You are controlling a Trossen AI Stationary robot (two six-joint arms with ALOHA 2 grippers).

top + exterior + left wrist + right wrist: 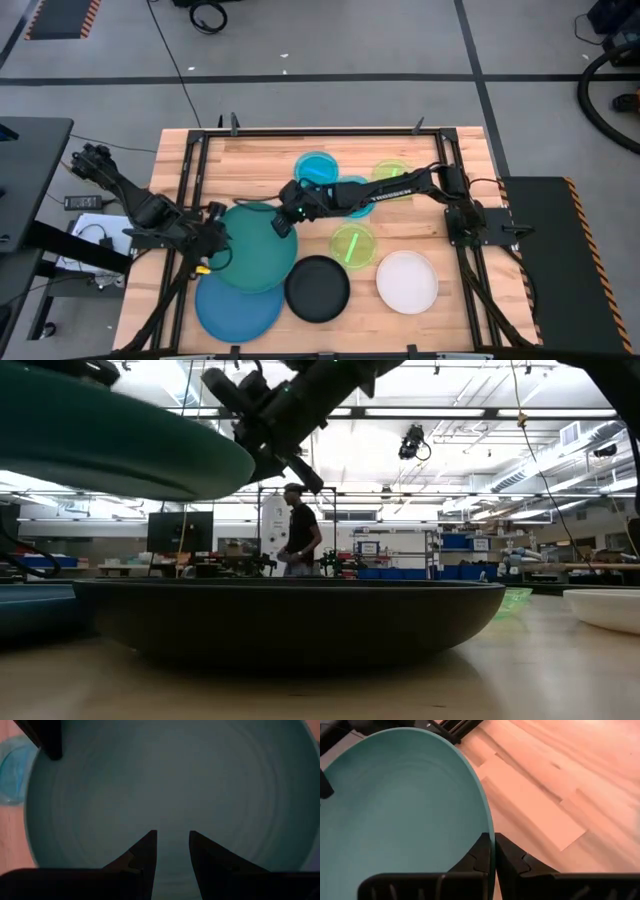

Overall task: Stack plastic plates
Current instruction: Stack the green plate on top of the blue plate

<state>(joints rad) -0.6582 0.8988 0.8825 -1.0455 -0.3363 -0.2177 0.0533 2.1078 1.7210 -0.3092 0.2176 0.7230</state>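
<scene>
The right gripper (492, 851) is pinching the teal plate's (252, 246) rim, holding it lifted over the blue plate (232, 308) at the tabletop's (440, 160) near left. The left gripper (172, 851), fingers parted, is hovering over it. Next, likely lowering teal squarely onto blue.

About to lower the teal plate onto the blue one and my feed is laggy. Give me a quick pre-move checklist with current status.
1. Right gripper pinching the teal plate at its rim: ok, fingers shut on the edge.
2. Left gripper on the plate: cannot tell; its fingers stand apart over the plate.
3. Plate off the table: ok, the low view shows it raised above the black plate.
4. Teal plate over the blue plate: not ok, only partly overlapping from above.
5. Black plate clear of the drop spot: not ok, it sits right beside the blue plate.
</scene>
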